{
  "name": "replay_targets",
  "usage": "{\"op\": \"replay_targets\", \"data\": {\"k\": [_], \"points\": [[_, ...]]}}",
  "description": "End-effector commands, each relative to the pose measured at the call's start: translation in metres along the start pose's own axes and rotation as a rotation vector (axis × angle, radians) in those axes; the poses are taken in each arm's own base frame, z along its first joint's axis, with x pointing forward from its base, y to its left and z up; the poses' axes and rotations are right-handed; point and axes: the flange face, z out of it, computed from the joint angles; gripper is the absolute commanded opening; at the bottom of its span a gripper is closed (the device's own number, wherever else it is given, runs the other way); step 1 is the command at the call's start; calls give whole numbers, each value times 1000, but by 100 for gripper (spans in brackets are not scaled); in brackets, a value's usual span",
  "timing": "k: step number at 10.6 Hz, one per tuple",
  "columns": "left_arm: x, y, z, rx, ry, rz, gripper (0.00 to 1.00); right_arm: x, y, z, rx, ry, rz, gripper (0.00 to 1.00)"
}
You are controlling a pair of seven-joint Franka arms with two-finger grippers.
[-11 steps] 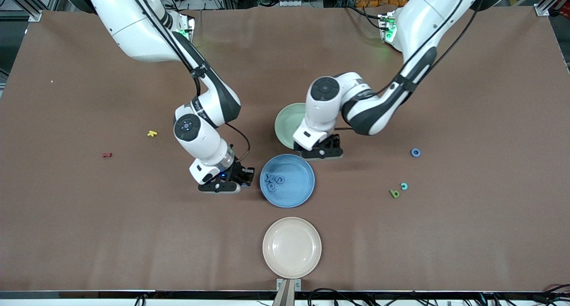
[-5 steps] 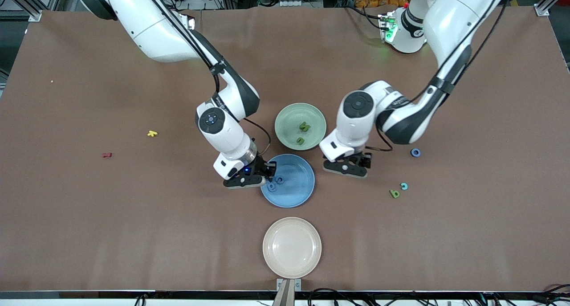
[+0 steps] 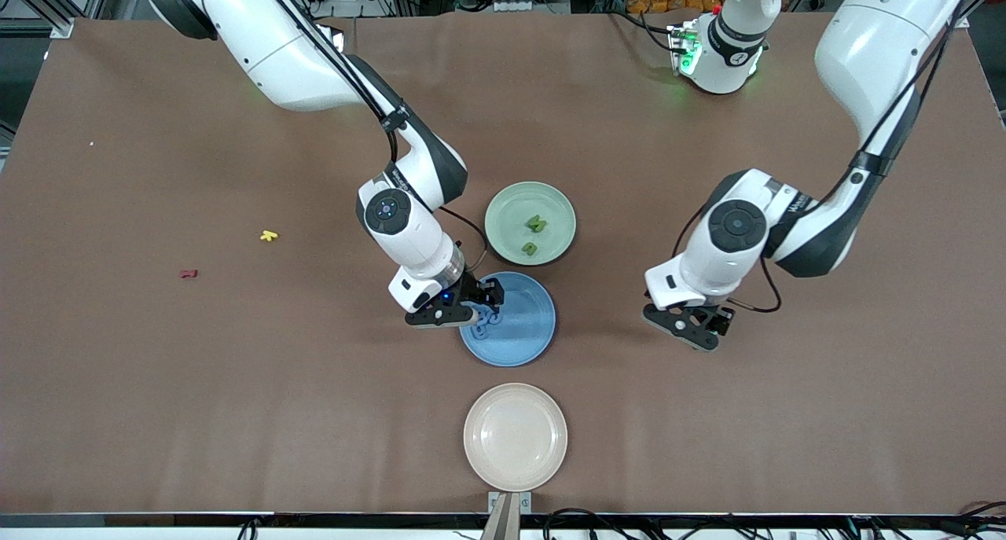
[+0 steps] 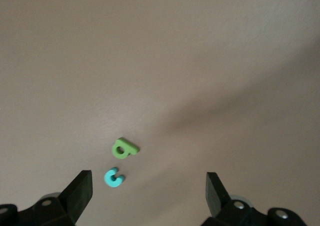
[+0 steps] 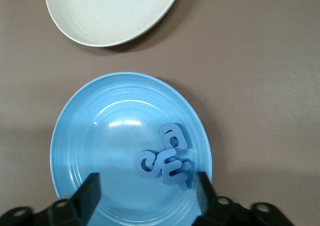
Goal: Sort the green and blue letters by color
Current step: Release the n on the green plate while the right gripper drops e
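Note:
My right gripper (image 3: 481, 308) hangs open over the blue plate (image 3: 528, 332), at its edge toward the right arm's end. Several blue letters (image 5: 167, 159) lie piled in that plate (image 5: 100, 136), just ahead of the right gripper (image 5: 148, 196), and nothing sits between its fingers. Two green letters (image 3: 534, 233) lie in the green plate (image 3: 511, 202). My left gripper (image 3: 692, 332) hovers open over a green letter (image 4: 124, 148) and a cyan letter (image 4: 114, 178) on the bare table. Both letters lie just ahead of the left gripper (image 4: 147, 196) and are hidden in the front view.
An empty cream plate (image 3: 515, 436) sits nearest the front camera, below the blue plate. A tiny yellow letter (image 3: 269, 236) and a tiny red letter (image 3: 187, 273) lie toward the right arm's end.
My right gripper moved from beside the blue plate to over its rim and opened. My left arm swung away from the green plate to above the green and cyan letters.

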Motion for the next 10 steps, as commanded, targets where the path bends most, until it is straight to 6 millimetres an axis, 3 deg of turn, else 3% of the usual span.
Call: {"op": "replay_targets", "data": {"k": [1, 4, 6, 10], "points": [[-15, -27, 13, -38, -24, 115, 100, 13, 11, -12, -30, -25, 33, 100], [-21, -47, 30, -60, -27, 154, 100, 36, 70, -26, -86, -32, 78, 100], [-16, -64, 39, -80, -7, 172, 100, 58, 126, -35, -171, -21, 70, 100], [-8, -67, 58, -133, -2, 148, 100, 98, 244, -47, -295, 3, 73, 100]]}}
